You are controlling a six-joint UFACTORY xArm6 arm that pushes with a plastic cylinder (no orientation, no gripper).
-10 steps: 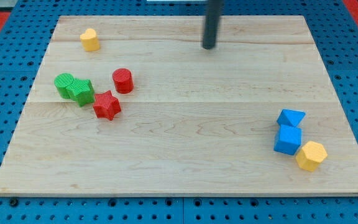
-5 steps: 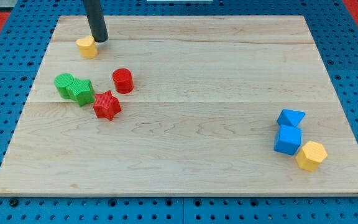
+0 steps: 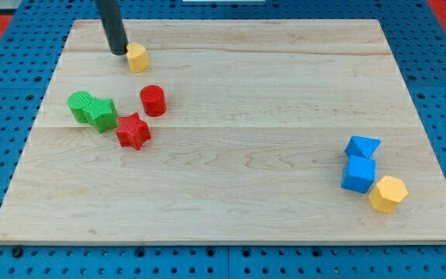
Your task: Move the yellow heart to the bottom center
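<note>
My tip (image 3: 119,51), a bare rod with no fingers to open or close, now stands touching the yellow heart (image 3: 137,57) on its left, having crossed over from its right. The heart has shifted rightward, above the red cylinder (image 3: 152,101); the bottom centre remains far.

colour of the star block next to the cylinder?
Red. The star sits just below-left of the red cylinder in the camera view, the only view.
</note>
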